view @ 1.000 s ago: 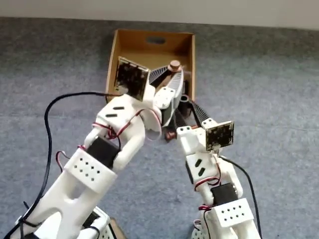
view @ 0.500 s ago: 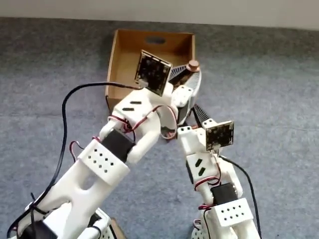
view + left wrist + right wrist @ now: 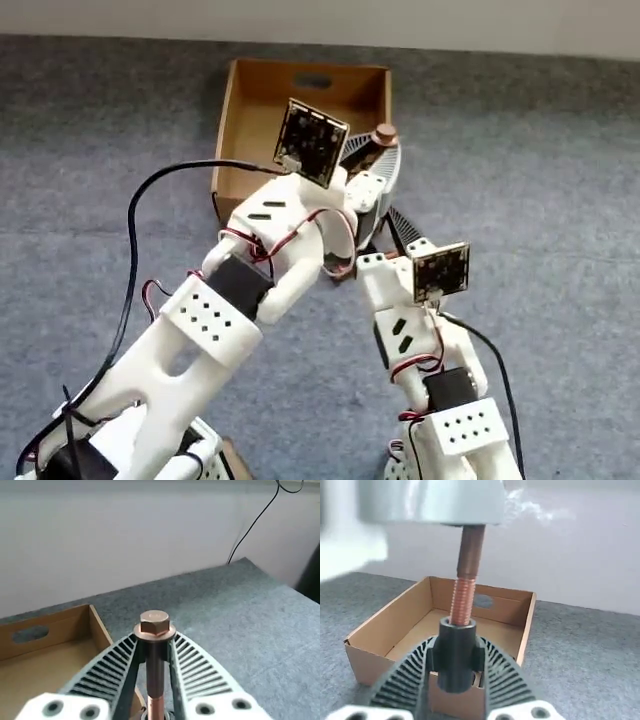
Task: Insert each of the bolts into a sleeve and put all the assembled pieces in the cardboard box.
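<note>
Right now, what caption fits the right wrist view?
Threaded bolt seated in the gripped sleeve, cardboard box behind.

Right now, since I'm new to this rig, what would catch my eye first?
A copper bolt stands upright in the left gripper, its threaded end in the dark sleeve that the right gripper holds below it. Behind them the cardboard box sits open on the grey table.

high: overhead, far | wrists: close, facing wall [image 3: 100, 540] — all share cardboard box [image 3: 226, 130], perhaps bolt [image 3: 154, 630]
</note>
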`<state>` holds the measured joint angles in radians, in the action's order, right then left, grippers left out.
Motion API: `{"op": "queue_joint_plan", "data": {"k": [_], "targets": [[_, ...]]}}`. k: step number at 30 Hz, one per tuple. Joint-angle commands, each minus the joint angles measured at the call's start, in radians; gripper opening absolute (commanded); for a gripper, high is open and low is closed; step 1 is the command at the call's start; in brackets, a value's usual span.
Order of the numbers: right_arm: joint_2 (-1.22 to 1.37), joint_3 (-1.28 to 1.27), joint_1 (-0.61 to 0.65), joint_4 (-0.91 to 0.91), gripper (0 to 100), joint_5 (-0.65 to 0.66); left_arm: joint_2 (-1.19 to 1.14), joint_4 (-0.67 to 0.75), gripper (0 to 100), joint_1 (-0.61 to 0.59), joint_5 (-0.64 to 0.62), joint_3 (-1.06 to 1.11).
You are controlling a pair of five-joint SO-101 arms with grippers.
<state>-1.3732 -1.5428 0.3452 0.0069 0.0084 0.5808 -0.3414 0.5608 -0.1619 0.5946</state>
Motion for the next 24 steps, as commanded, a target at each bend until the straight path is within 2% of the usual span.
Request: {"op": "queue_joint_plan", "data": {"k": [1, 5, 12, 20, 24], "targets": [[-0.016, 0.007, -0.01, -0.022, 0.6, 0.008, 0.004, -0.11, 1, -0.01, -0.008, -0.059], [-0.016, 0.007, -0.01, -0.022, 0.6, 0.008, 0.004, -0.206, 1, -0.03, -0.008, -0.059], [-0.016, 0.007, -0.01, -0.019, 0.6, 0.008, 0.005, -0.227, 1, -0.031, -0.008, -0.058], [-0.016, 0.007, -0.01, -0.018, 0.6, 0.008, 0.005, -0.371, 2, -0.031, -0.008, -0.061], [-0.016, 0.007, -0.01, -0.016, 0.6, 0.008, 0.019, -0.42, 11, -0.031, -0.009, -0.065]]}}
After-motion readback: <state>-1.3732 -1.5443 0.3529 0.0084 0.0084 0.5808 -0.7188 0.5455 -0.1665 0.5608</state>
